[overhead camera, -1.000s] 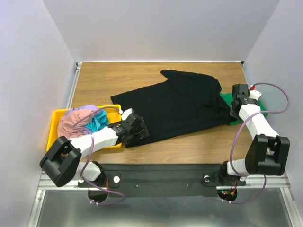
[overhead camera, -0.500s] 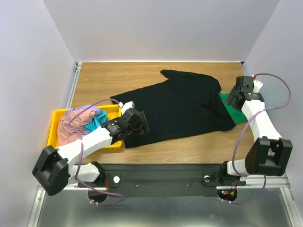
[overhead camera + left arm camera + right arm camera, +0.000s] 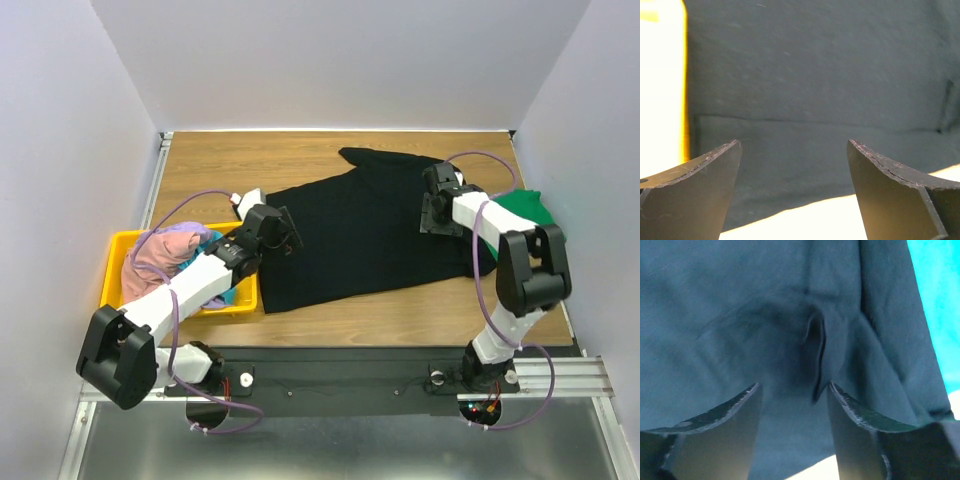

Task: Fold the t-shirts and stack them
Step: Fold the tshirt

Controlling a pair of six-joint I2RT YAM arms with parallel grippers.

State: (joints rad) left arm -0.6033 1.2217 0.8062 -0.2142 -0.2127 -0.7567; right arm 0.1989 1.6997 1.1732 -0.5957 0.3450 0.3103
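Note:
A large black t-shirt (image 3: 365, 230) lies spread across the middle of the table. My left gripper (image 3: 288, 236) hovers open over its left edge; in the left wrist view the open gripper (image 3: 795, 145) frames the black cloth (image 3: 810, 75) and its hem. My right gripper (image 3: 432, 222) is open over the shirt's right part; in the right wrist view the gripper (image 3: 794, 386) sits above a creased fold (image 3: 815, 350). A green t-shirt (image 3: 525, 205) lies at the right, partly under the black one, and shows in the right wrist view (image 3: 935, 300).
A yellow bin (image 3: 112, 275) at the left holds bunched pink (image 3: 150, 265), lavender (image 3: 188, 232) and teal (image 3: 214, 244) shirts. Bare wood lies beyond the black shirt and along the near edge. White walls enclose the table.
My left gripper moved away from me along the black shirt's left edge. My right arm swung left from the green shirt onto the black shirt. The green shirt is now more uncovered.

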